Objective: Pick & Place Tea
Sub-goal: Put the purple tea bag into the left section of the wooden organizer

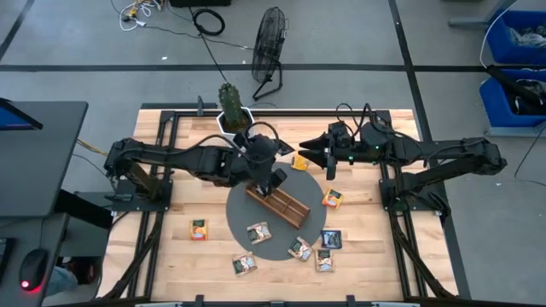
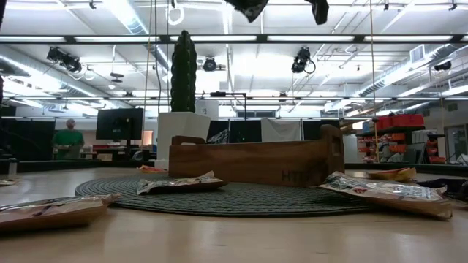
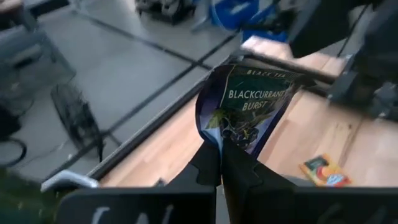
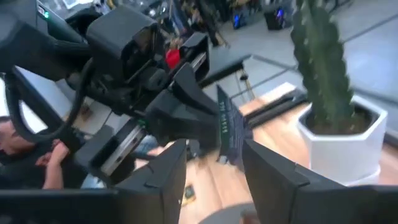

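Note:
My left gripper [image 3: 221,163] is shut on a dark blue tea packet [image 3: 245,102] printed "Blackcurrant Burst", held in the air above the far end of the wooden tray [image 1: 277,203]. In the high view the left gripper [image 1: 280,159] meets my right gripper [image 1: 309,154] over the table's middle. The right gripper [image 4: 217,171] is open. Its fingers stand just short of the packet [image 4: 227,132], seen edge-on, without touching it. Other packets lie flat on the table: orange ones [image 1: 199,228] [image 1: 333,198], a dark one [image 1: 331,239] and pale ones [image 1: 258,232]. My left gripper pinches the dark blue packet by its lower edge [image 3: 225,138] between the two fingers. The packet stands upright above the fingertips, lifted clear of the table and slightly curled.
The tray sits on a round grey mat [image 1: 239,213]. A cactus in a white pot [image 1: 232,109] stands at the table's far edge, close behind both grippers. More packets lie near the mat's near rim [image 1: 299,249] [image 1: 245,264]. A person [image 2: 69,139] stands far back in the room.

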`<action>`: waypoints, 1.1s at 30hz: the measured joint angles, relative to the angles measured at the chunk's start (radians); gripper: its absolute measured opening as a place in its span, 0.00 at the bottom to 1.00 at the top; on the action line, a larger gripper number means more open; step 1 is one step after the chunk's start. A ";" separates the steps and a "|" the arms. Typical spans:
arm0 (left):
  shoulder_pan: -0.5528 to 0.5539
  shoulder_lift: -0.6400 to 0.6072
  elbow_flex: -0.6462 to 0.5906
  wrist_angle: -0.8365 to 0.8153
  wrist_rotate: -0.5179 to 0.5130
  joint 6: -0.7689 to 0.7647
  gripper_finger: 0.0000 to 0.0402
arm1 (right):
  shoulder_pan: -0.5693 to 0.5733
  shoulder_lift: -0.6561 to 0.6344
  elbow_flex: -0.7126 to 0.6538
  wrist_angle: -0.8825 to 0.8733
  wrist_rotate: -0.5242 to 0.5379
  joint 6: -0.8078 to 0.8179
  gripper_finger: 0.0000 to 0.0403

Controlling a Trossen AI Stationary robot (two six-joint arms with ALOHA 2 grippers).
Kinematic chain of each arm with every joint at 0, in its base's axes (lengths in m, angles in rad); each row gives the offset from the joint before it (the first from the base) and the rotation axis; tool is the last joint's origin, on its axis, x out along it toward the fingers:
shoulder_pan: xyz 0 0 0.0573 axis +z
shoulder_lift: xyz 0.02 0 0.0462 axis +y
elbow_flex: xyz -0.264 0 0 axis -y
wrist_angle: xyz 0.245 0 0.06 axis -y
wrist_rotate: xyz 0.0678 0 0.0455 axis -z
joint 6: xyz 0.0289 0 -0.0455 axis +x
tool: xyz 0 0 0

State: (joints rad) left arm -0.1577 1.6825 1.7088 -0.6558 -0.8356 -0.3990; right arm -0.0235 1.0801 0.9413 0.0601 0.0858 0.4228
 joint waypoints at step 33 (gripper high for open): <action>-0.017 -0.019 -0.001 0.338 0.002 -0.088 0.01 | 0.100 -0.080 0.001 0.080 0.268 -0.299 0.34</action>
State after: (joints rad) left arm -0.1745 1.6638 1.7081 -0.3180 -0.8340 -0.4869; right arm 0.0761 1.0004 0.9424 0.1398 0.3536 0.1236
